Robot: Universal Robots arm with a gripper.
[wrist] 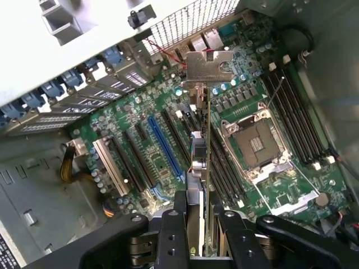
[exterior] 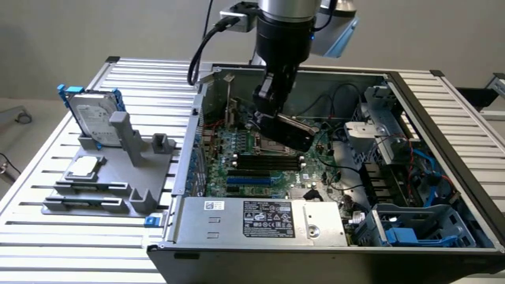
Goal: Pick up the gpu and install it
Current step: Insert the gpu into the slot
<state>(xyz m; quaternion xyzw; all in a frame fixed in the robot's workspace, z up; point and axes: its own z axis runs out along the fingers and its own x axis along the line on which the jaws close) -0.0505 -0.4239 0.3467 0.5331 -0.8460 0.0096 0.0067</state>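
1. Gpu [wrist: 200, 162] hangs edge-on inside the open computer case [exterior: 236, 219], above the motherboard [wrist: 140, 112]. It sits between the long blue slot [wrist: 165, 143] and the CPU socket [wrist: 255, 143], with its silver end bracket [wrist: 208, 66] toward the case's rear grille.
2. The gripper [wrist: 201, 224] is clamped on the card's two faces. I cannot tell whether the lower edge touches a slot.
3. Risk, as I judge it: a slightly tilted card would miss the slot and scrape nearby components or the socket.
4. The bracket could also snag the rear wall, or the thin card could slip in the pinch under push-down force.
5. The case lies on a slatted metal table [exterior: 94, 248]. At the exterior view's left, a grey holder [exterior: 118, 177] carries an upright hard drive [exterior: 91, 118] and a CPU chip [exterior: 85, 167].
6. A plain grey wall stands beyond.
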